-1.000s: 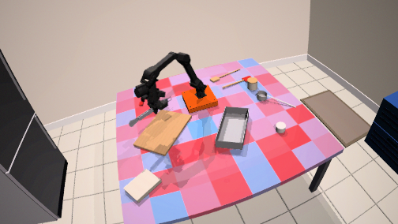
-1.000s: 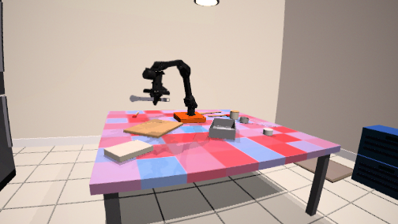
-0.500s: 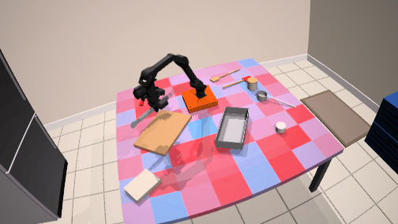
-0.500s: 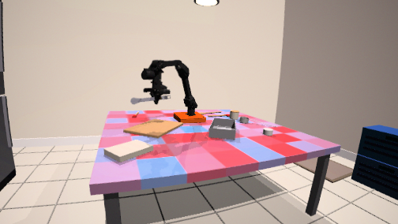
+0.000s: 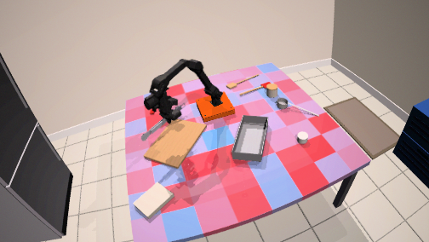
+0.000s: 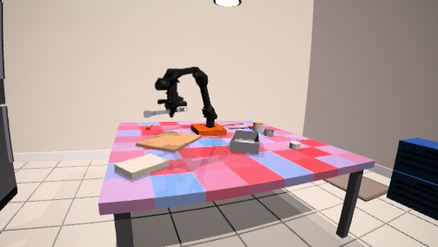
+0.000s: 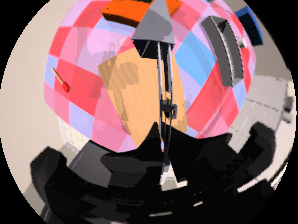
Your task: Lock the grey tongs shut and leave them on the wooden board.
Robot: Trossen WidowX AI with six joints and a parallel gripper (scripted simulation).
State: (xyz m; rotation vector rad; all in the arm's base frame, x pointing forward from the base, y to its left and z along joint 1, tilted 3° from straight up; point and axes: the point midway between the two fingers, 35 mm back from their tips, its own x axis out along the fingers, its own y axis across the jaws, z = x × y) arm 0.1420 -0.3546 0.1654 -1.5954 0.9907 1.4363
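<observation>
Pincer [image 5: 174,118] [image 6: 172,114] [image 7: 157,124] has grey tongs [image 5: 156,129] [image 6: 153,113] [image 7: 160,70] approx. level, above tbl. [image 5: 244,193] [image 6: 226,176] [image 7: 90,75]

Black arm [image 5: 180,68] [image 6: 187,71] arched, tool [image 5: 171,118] [image 6: 172,114] pointing down, clamped shut on something

Bright, even light; a ceiling lamp [image 6: 227,3] glows at twelve o'clock. Soft shadows cross the counter [image 5: 244,200] [image 6: 226,187] [image 7: 82,92]. The wrist view bulges, black-cornered.
</observation>
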